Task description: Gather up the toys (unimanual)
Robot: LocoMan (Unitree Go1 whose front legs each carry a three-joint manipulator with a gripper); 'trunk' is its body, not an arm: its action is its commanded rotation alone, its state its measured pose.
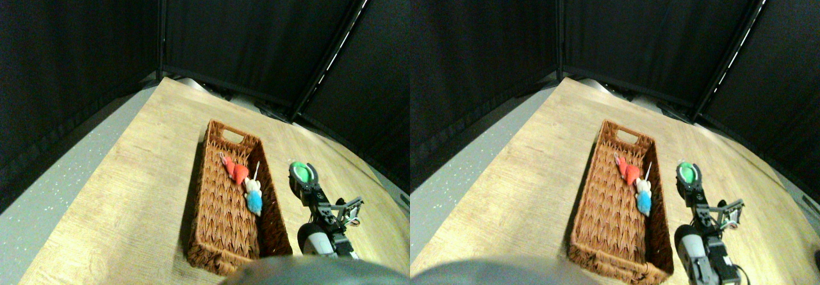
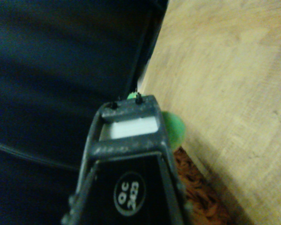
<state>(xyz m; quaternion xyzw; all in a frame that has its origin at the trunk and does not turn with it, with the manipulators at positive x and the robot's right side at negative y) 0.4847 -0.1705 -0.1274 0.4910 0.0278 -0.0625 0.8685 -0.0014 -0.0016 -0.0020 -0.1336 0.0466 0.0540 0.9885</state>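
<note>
We've got the right gripper (image 1: 302, 173) clamped on a green plush toy (image 1: 303, 173), just beside the wicker basket (image 1: 211, 234). A red toy (image 1: 237, 171) and blue-white toy (image 1: 254, 197) sit inside.

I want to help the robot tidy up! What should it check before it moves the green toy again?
1. Small green plush toy sits between the jaws of the right gripper: ok.
2. Toy is lifted clear of the light wooden floor: cannot tell.
3. Long brown wicker basket lies beside the gripper, within view: ok.
4. Bare room in the basket beside the red plush toy and the blue and white plush toy: ok.
5. Toy is above the basket: not ok, it is beside it.
</note>
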